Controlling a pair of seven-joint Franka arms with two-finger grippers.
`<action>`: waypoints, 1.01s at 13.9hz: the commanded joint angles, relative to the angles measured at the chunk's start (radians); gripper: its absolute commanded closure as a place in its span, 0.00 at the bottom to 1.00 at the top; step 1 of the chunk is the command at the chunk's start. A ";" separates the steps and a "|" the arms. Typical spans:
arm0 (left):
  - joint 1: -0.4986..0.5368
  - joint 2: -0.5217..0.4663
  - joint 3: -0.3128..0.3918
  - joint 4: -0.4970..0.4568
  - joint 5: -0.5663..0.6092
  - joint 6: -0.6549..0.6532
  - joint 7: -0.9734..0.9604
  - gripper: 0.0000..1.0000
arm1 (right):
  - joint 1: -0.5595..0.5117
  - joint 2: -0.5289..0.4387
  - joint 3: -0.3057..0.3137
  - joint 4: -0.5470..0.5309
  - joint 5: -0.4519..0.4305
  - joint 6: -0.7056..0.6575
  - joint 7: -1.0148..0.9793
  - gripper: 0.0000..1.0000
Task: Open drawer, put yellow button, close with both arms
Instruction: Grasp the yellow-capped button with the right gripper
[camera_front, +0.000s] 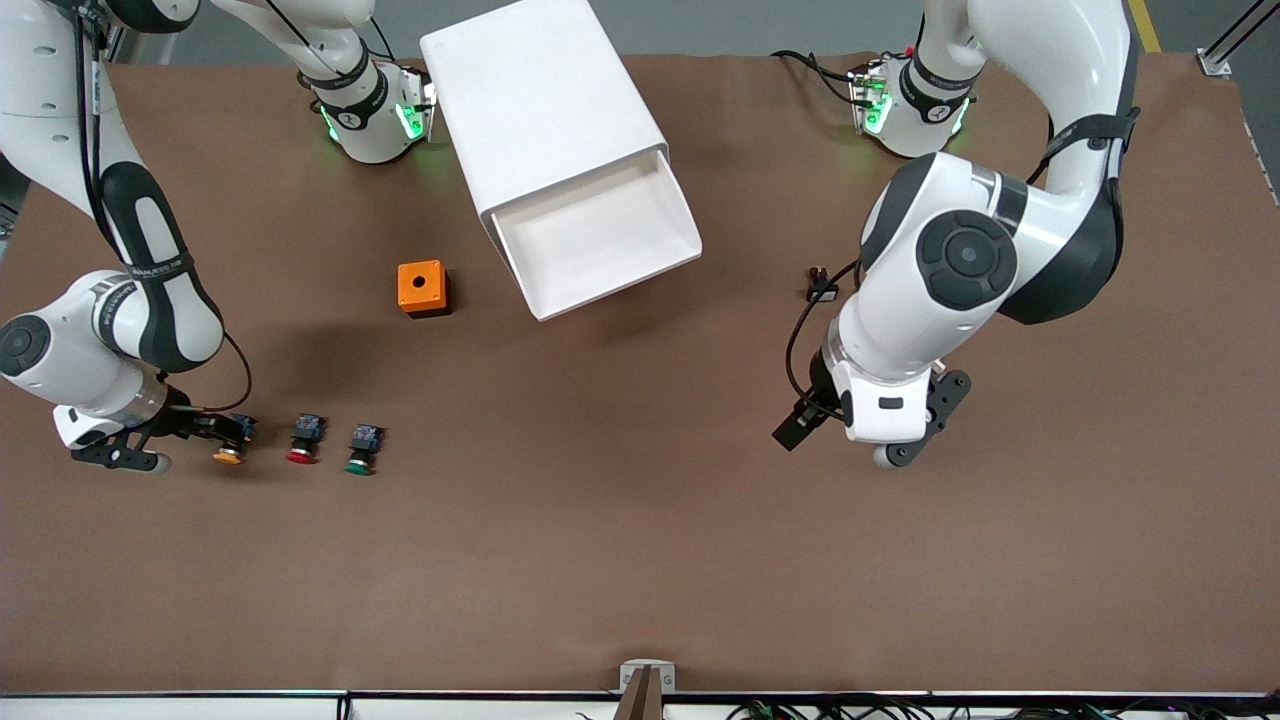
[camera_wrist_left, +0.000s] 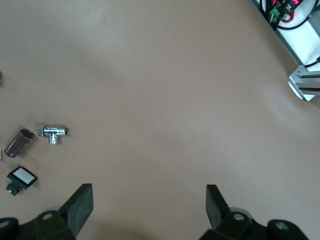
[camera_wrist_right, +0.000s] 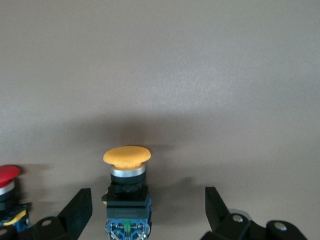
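Note:
The white cabinet (camera_front: 540, 100) stands between the arms' bases, and its drawer (camera_front: 620, 285) is pulled out with a bare white tray showing. Toward the right arm's end of the table, the yellow button (camera_front: 230, 452) (camera_wrist_right: 127, 156) lies on its side with its cap toward the front camera. My right gripper (camera_front: 222, 430) (camera_wrist_right: 148, 207) is low at the table and open. Its fingers (camera_wrist_right: 80, 207) stand on either side of the button's black-and-blue body without touching it. My left gripper (camera_front: 850, 440) (camera_wrist_left: 149, 202) hangs open over bare table toward the left arm's end, holding nothing.
A red button (camera_front: 303, 442) (camera_wrist_right: 7, 175) and a green button (camera_front: 362, 452) lie in a row beside the yellow one. An orange cube with a hole (camera_front: 421, 287) sits by the cabinet. A chrome fitting (camera_wrist_left: 52, 132), a brown cylinder (camera_wrist_left: 20, 142) and a small switch (camera_wrist_left: 21, 177) lie near the left arm.

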 joint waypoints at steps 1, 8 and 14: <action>-0.008 -0.051 0.006 -0.039 0.020 0.001 -0.068 0.01 | 0.016 -0.011 -0.001 -0.032 0.024 0.014 0.013 0.00; -0.023 -0.062 -0.003 -0.041 0.026 -0.057 -0.088 0.01 | 0.031 0.004 -0.001 -0.036 0.024 0.016 0.024 0.08; -0.079 -0.039 -0.009 -0.041 0.033 -0.081 -0.066 0.00 | 0.031 0.008 -0.003 -0.033 0.024 0.004 0.027 0.97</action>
